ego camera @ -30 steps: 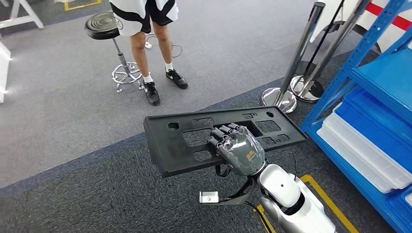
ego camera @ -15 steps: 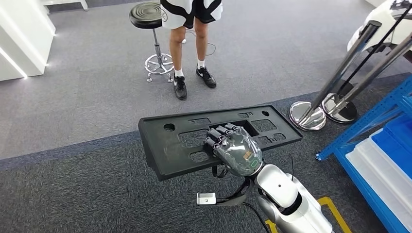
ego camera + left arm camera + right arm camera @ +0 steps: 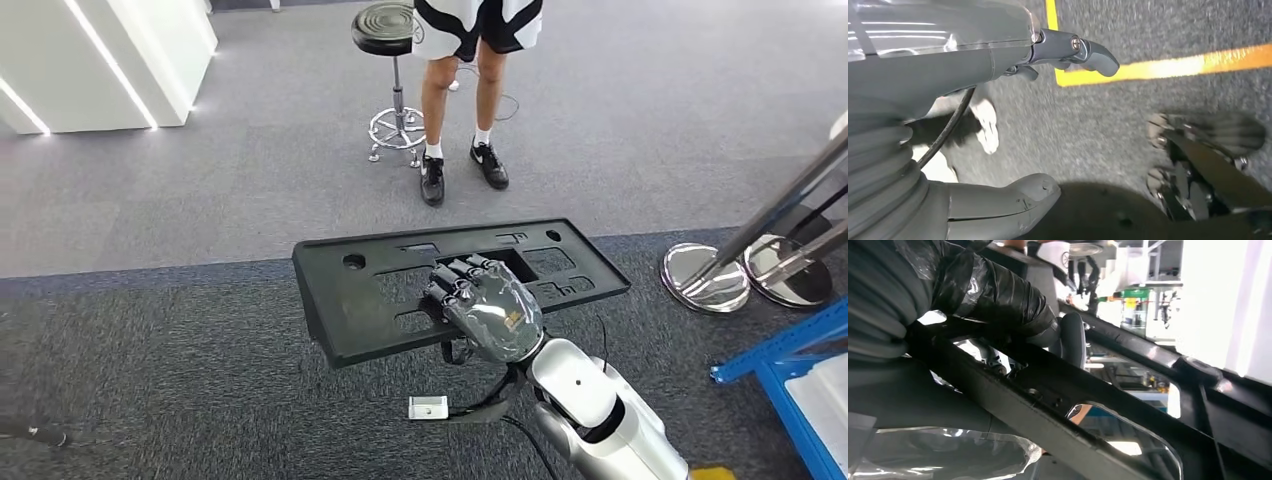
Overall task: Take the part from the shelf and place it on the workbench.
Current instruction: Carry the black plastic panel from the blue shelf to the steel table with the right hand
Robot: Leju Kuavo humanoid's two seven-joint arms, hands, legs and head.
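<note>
Part first: it's a long flat black plastic panel with rectangular cutouts (image 3: 400,290), held up in the air over dark grey carpet (image 3: 150,390), roughly level. The right hand (image 3: 485,310) has it, fingers (image 3: 455,283) hooked down through one of the middle cutouts with the palm lying over the near edge. From the right wrist view you see the panel's ribbed underside (image 3: 1128,405) and a dark taped finger (image 3: 1013,300) wrapped around one of its bars, so that grip is solid. The left hand (image 3: 973,100) hangs over the carpet by a yellow floor line (image 3: 1168,67), thumb and fingers apart, holding nothing. Further out, a person's legs in black sneakers (image 3: 460,160) stand beside a round black stool (image 3: 388,30). 2 chrome stanchion bases (image 3: 745,278) sit off to the right, near the corner of a blue metal shelf (image 3: 775,360).
</note>
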